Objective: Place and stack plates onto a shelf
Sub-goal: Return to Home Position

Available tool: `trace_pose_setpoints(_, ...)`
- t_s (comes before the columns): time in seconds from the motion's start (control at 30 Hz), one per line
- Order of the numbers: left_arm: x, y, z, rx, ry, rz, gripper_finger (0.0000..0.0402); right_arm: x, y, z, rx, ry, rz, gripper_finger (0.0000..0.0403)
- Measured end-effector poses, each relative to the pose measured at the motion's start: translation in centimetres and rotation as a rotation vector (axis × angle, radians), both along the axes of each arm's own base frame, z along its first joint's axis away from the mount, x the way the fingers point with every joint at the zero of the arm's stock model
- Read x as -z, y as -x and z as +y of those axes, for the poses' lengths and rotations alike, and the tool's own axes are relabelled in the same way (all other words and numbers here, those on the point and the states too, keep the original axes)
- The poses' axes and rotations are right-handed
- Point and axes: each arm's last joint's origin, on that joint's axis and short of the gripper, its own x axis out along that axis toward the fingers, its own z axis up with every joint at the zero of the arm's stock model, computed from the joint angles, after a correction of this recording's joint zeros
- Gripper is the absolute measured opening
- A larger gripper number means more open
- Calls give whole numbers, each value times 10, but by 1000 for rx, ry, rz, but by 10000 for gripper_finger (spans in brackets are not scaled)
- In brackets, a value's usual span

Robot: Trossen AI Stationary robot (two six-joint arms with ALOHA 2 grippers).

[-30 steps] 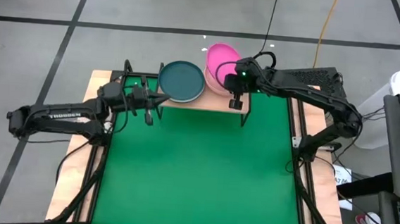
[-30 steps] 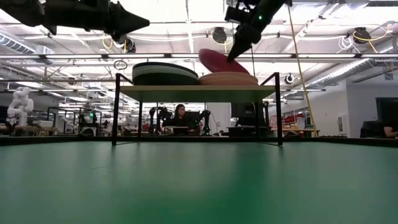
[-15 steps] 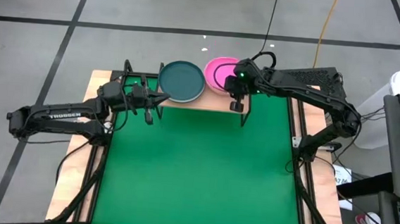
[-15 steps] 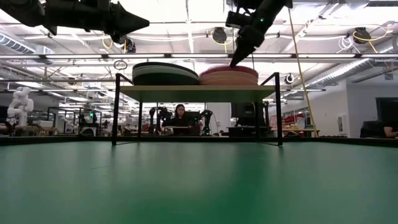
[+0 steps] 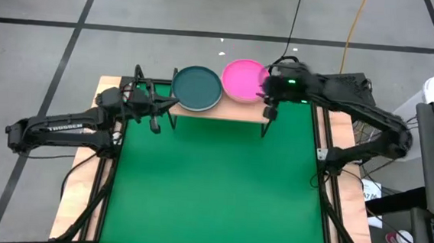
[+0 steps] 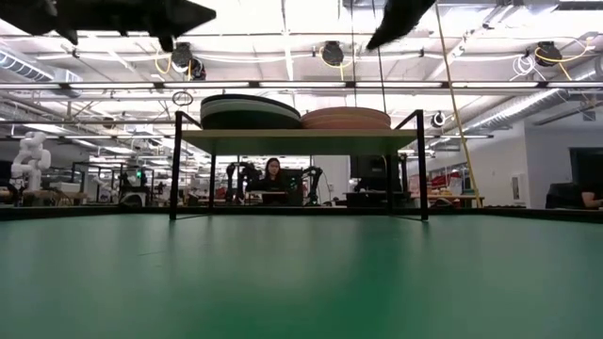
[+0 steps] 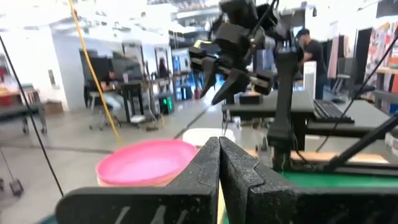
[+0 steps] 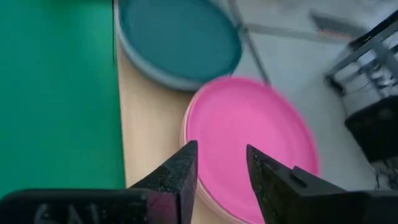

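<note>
The shelf (image 5: 216,111) stands at the table's far edge and bears two stacks of plates. A dark teal plate (image 5: 197,87) tops the left stack (image 6: 250,111). The magenta plate (image 5: 244,80) lies flat on the pink stack (image 6: 346,118). My right gripper (image 5: 269,112) hovers open above the shelf's right end, just right of the magenta plate (image 8: 255,137) and clear of it. Left of the shelf and above its level, my left gripper (image 5: 156,122) is shut on nothing, its closed fingers (image 7: 219,158) pointing across toward the magenta plate (image 7: 148,163).
The green table top (image 5: 212,190) spreads out in front of the shelf on its thin black legs (image 6: 422,165). A white bin (image 5: 433,98) and a cart stand off the table's right side. People sit at desks in the room behind (image 6: 271,179).
My right gripper has let go of the magenta plate, risen and drawn back toward the table's right edge. The plate, tilted a second ago with its lower edge on the pink stack, now lies flat on top of it. My left gripper has drifted slightly left.
</note>
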Motion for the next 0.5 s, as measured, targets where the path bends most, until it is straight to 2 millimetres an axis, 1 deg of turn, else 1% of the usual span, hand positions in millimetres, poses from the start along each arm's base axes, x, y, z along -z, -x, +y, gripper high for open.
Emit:
trace_pose_setpoints(0.07, -5, 7, -3, -2, -23, -28, 9, -12, 16, 13, -3, 0, -87, 113)
trace_pose_setpoints(0.13, -10, 15, -6, -3, -56, -45, 9, -16, 32, 26, -23, 4, -156, 102)
trace_pose_setpoints(0.17, -11, 18, -9, 0, -75, -44, 9, -14, 38, 33, -38, 6, -189, 95)
trace_pose_setpoints(0.33, -10, 30, -24, 54, -119, 0, 3, 10, 74, 65, -148, 23, -320, 58)
trace_pose_setpoints(0.5, -8, 44, -30, 38, -125, 33, 3, 41, 103, 81, -220, 50, -492, 16)
